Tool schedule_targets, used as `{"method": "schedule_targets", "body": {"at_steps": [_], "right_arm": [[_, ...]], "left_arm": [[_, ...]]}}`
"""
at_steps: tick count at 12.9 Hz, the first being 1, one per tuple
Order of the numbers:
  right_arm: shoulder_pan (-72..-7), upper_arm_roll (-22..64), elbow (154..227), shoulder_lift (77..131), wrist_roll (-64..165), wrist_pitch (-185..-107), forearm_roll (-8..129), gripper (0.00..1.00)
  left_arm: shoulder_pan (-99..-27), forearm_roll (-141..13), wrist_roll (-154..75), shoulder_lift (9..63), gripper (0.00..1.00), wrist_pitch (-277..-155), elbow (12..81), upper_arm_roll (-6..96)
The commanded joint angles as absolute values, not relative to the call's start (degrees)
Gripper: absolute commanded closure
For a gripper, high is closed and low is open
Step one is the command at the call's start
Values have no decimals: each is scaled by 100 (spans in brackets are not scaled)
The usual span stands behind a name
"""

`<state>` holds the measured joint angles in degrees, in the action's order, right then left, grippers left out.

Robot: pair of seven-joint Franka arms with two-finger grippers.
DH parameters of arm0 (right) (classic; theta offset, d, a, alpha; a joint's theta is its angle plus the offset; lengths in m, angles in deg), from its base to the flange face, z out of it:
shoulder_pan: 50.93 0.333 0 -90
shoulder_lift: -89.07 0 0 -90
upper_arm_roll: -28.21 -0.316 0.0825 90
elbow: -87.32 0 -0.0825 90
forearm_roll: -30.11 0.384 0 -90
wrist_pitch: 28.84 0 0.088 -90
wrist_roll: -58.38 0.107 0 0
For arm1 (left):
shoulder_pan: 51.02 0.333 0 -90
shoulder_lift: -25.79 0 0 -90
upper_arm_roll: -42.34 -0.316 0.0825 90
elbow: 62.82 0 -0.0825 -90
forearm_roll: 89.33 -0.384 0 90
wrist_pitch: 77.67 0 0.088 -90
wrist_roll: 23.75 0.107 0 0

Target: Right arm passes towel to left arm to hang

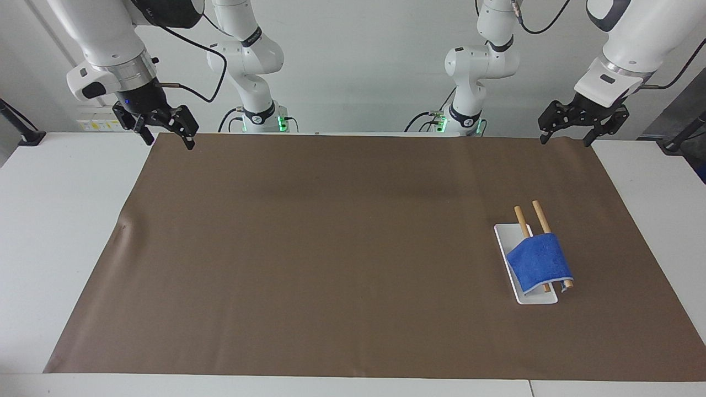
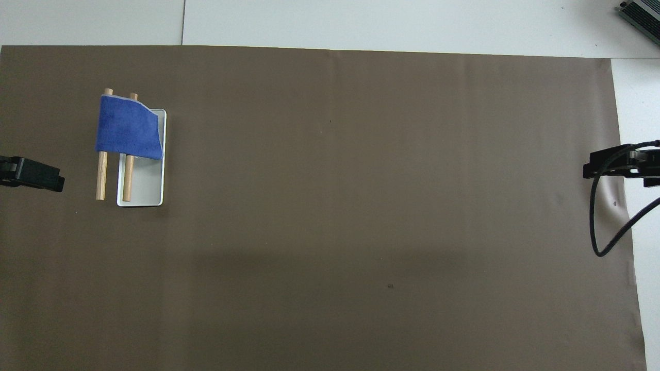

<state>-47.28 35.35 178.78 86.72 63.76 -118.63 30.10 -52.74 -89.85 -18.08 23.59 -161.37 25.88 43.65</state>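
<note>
Well apart from both pincers, the towel (image 1: 539,262) lay draped over two wooden rods (image 1: 541,217). The left pincer (image 1: 566,135) and right pincer (image 1: 162,133) hung wide open and empty; hanging looked done.

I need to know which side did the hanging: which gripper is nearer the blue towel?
Left. The left gripper hangs open at the towel's end of the table; the right gripper, open, is at the other end.

Towel (image 1: 539,262) draped over two dowels (image 1: 541,216) on tray (image 1: 503,234), on mat (image 1: 331,248), toward left arm's end.
</note>
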Motion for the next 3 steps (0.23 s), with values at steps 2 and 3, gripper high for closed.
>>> {"method": "schedule_targets", "body": {"at_steps": [2, 3], "right_arm": [[-4767, 3515, 17925, 8644, 6375, -11866, 3011, 0], [-4767, 3515, 17925, 8635, 6366, -11858, 3011, 0]], "left_arm": [[-5225, -8959, -2232, 2315, 0, -16029, 2507, 4436], [-5251, -8959, -2426, 2298, 0, -16038, 2524, 4454]]}}
